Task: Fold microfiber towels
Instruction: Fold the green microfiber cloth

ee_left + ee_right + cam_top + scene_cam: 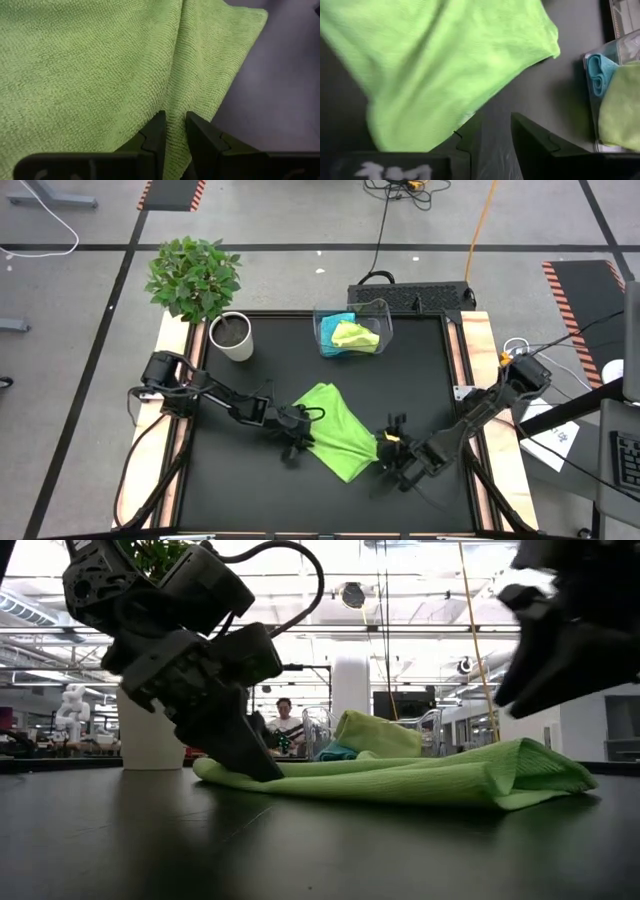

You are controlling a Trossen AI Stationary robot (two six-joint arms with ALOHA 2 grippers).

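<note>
One lime-green microfiber towel [335,430] lies partly folded over itself, flat on the black table's middle. My left gripper [303,438] is partly open at the towel's left end; the low view shows this gripper [255,762] slanting down onto the cloth. My right gripper [495,134] hovers open above the towel's right corner [375,448], with only bare table between its fingers. Another lime-green towel [355,335] and a turquoise one [338,323] lie in the clear bin [385,320] at the far edge. My left gripper's two fingers stand apart over the towel's left end. The fingers [262,768] slant down from the table's left side. The towel stays lying on the table, slack, its right part doubled over.
A potted plant in a white pot [232,337] stands at the far left corner. Wooden side rails [478,370] border the black mat. Bare table lies in front of the towel and between it and the bin.
</note>
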